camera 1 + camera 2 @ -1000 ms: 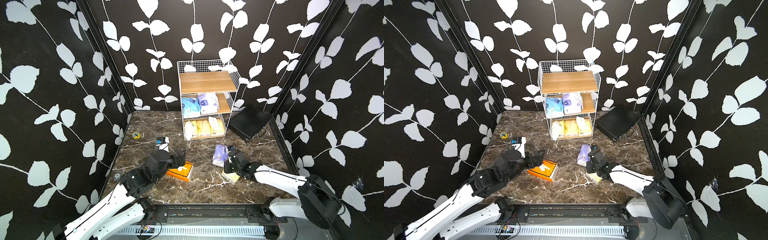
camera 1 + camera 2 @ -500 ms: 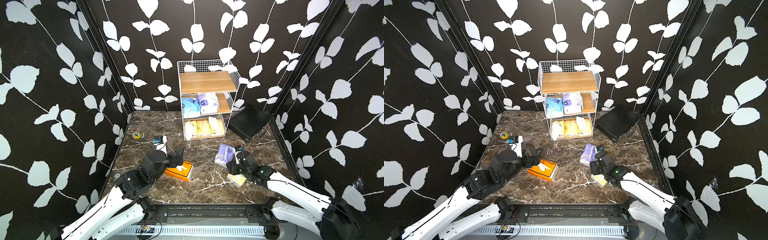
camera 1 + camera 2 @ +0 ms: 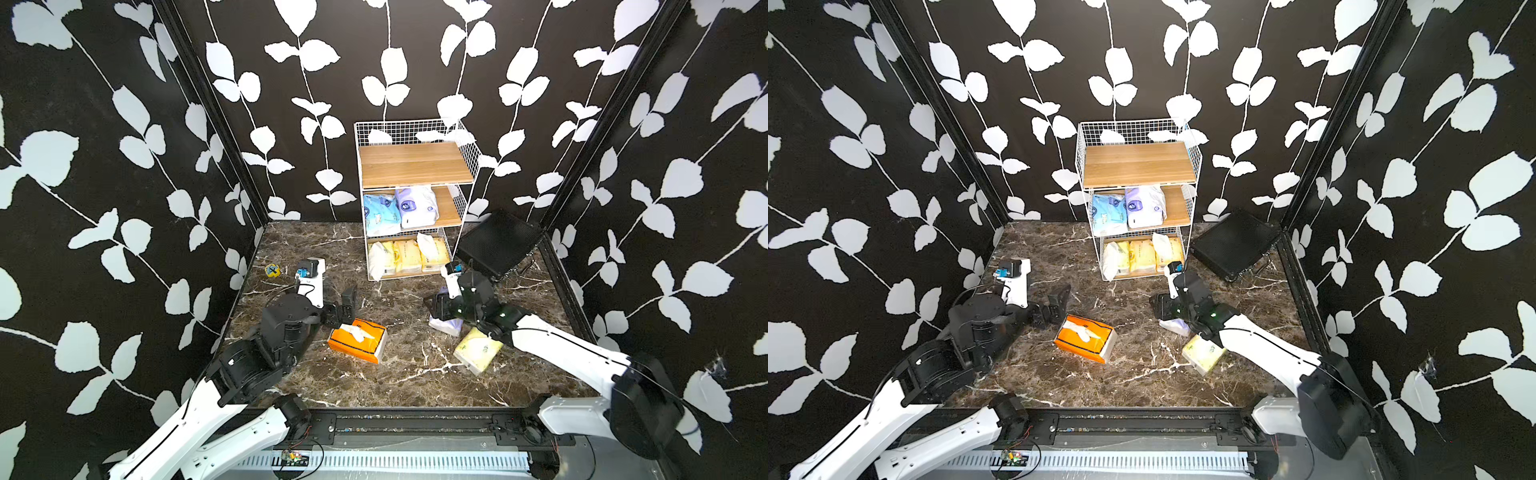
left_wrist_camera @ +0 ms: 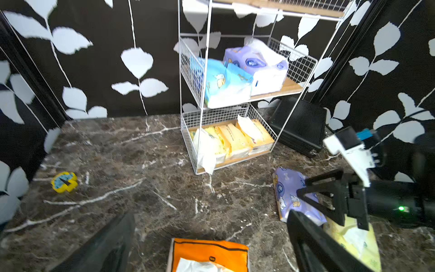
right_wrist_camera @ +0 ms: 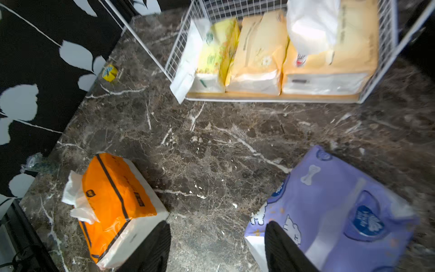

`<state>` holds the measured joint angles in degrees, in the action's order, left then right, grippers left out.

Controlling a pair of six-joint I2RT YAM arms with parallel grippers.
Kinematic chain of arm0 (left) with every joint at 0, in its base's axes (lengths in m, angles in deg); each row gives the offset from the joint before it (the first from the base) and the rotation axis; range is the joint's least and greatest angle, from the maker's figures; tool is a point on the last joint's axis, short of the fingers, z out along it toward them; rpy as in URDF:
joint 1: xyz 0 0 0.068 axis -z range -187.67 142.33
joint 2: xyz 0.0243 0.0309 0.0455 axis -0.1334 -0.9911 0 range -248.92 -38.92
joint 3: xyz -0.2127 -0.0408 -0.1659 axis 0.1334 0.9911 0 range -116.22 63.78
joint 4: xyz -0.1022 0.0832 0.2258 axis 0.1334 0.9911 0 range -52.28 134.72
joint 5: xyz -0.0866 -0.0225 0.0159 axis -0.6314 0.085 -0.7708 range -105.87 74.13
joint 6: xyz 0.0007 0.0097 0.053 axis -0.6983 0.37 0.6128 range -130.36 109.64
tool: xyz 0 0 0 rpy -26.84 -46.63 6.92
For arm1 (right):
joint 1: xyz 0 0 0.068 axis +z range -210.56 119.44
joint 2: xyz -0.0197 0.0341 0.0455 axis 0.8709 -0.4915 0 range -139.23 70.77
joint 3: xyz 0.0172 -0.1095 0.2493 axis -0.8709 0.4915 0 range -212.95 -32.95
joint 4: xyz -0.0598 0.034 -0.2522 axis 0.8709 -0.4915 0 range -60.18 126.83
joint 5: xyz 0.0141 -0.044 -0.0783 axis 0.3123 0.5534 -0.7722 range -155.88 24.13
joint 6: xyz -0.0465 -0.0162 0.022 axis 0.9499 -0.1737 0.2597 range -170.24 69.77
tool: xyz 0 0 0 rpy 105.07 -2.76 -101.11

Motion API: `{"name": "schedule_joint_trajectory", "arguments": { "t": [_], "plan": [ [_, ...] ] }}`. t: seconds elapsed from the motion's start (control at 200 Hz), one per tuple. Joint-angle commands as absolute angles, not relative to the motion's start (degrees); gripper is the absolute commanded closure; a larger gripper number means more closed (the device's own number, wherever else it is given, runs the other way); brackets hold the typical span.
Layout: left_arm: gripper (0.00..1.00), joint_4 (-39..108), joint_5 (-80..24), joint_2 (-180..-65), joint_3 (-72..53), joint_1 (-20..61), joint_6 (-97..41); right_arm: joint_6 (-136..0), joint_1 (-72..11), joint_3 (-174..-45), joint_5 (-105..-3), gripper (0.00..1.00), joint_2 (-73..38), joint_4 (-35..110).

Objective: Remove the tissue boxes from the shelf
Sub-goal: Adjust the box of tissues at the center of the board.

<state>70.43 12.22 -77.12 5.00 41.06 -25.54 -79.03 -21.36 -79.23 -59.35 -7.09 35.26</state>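
Both wrist views are clear enough to show the print on the packs. The lavender pack (image 5: 341,207) lies on the marble top (image 3: 374,374) and is mostly hidden under the right gripper (image 3: 436,306) in both top views; only a pale corner shows. The pale yellow pack (image 3: 478,351) beside it is partly covered by the right arm. The orange box (image 4: 209,254) is cut off at the frame edge in the left wrist view and is whole in a top view, lying well in front of the shelf (image 3: 415,166). On the shelf's middle tier are a light blue pack (image 3: 380,212) and a lavender-white pack (image 3: 417,205). Three yellow packs (image 3: 409,255) fill the bottom tier, their far ends hidden. The black case (image 3: 498,245) leans by the shelf.

The left arm reaches in high with its elbow bent. The left gripper (image 3: 343,305) sits just behind the orange box, jaws wide with nothing between them. The right arm stretches in from the near right, wrist low over the lavender pack. Its jaws are partway apart with bare marble between them. One finger (image 5: 282,247) overlaps the pack's edge; whether it touches is unclear.
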Motion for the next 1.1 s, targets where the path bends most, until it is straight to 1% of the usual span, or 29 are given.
{"name": "schedule_joint_trajectory", "arguments": {
  "t": [0.0,0.12,0.19,0.235,0.36,0.435,0.58,0.645,0.71,0.745,0.795,0.88,0.99,1.095],
  "plan": [
    [0.01,68.43,15.18,-76.47,3.58,41.12,-14.99,-81.61,-20.57,-78.69,-58.65,0.35,-11.83,42.17],
    [0.01,65.91,13.22,-80.03,3.67,40.23,-9.97,-82.94,-20.48,-76.79,-60.58,0.35,-15.13,43.74],
    [0.01,64.38,9.74,-83.25,3.48,37.23,-9.79,-82.96,-20.48,-75.73,-63.56,0.35,-15.21,41.94],
    [0.01,62.9,4.52,-85.0,3.68,33.24,-11.49,-82.54,-20.52,-75.05,-66.19,0.34,-14.81,40.41],
    [0.01,56.07,-13.88,-88.35,6.12,15.82,-18.89,-81.34,-21.29,-73.45,-69.55,0.33,-12.75,35.59],
    [0.01,55.13,-19.1,-91.34,5.32,10.71,-19.67,-80.36,-22.15,-72.69,-70.64,0.33,-9.62,33.3],
    [0.01,54.46,-19.18,-96.93,2.89,9.9,-16.42,-77.89,-23.73,-73.47,-71.41,0.33,-1.69,30.0],
    [0.01,51.89,-19.53,-99.01,3.22,9.92,-14.35,-76.68,-23.74,-75.74,-70.45,0.33,1.48,29.3],
    [0.01,51.62,-15.55,-102.03,1.89,9.56,-15.48,-76.6,-23.82,-78.86,-69.65,0.33,3.51,29.16],
    [0.01,51.79,-16.77,-104.1,0.33,8.83,-15.82,-76.52,-23.82,-80.85,-69.57,0.33,4.22,29.05],
    [0.01,53.56,-20.73,-107.12,-3.61,7.76,-15.15,-76.43,-23.98,-83.61,-69.61,0.33,4.71,29.39],
    [0.01,56.49,-22.62,-110.37,-9.13,7.54,-16.29,-77.52,-25.11,-86.6,-67.97,0.35,4.92,33.45],
    [0.01,49.87,-27.6,-109.88,-4.78,7.54,-17.3,-80.87,-28.02,-90.78,-63.24,0.38,2.51,40.28],
    [0.01,51.61,-28.37,-107.9,-4.44,7.54,-16.96,-80.97,-29.03,-97.44,-61.48,0.38,-2.38,42.31]
  ]
}}
